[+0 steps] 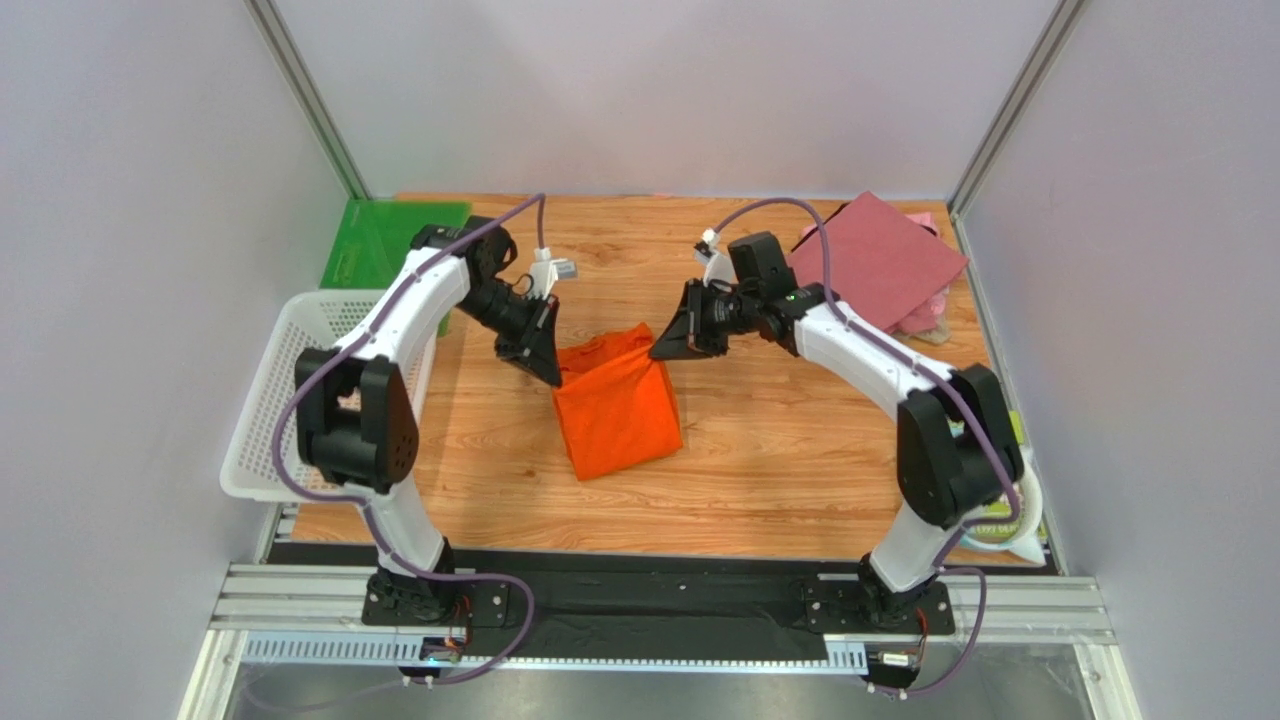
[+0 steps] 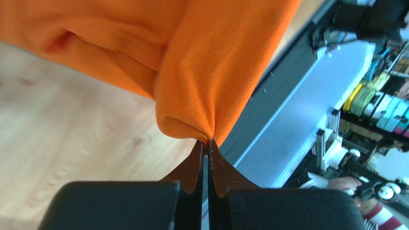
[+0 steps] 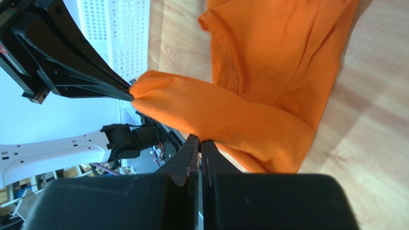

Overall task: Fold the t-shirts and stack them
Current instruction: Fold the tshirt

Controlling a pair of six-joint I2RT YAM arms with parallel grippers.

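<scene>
The bright orange t-shirt (image 1: pixel 616 405) lies partly folded in the middle of the wooden table, its far edge lifted. My left gripper (image 1: pixel 544 360) is shut on that edge's left corner; in the left wrist view the orange t-shirt (image 2: pixel 211 72) bunches into the tips of the left gripper (image 2: pixel 207 142). My right gripper (image 1: pixel 661 345) is shut on the right corner; the right wrist view shows the orange t-shirt (image 3: pixel 269 72) pinched at the right gripper (image 3: pixel 199 140). A folded maroon-red t-shirt (image 1: pixel 876 258) rests on a pink one (image 1: pixel 929 312) at the back right.
A white mesh basket (image 1: pixel 286 398) stands at the left edge of the table. A flat green sheet (image 1: pixel 376 240) lies at the back left. Grey walls close in the table on three sides.
</scene>
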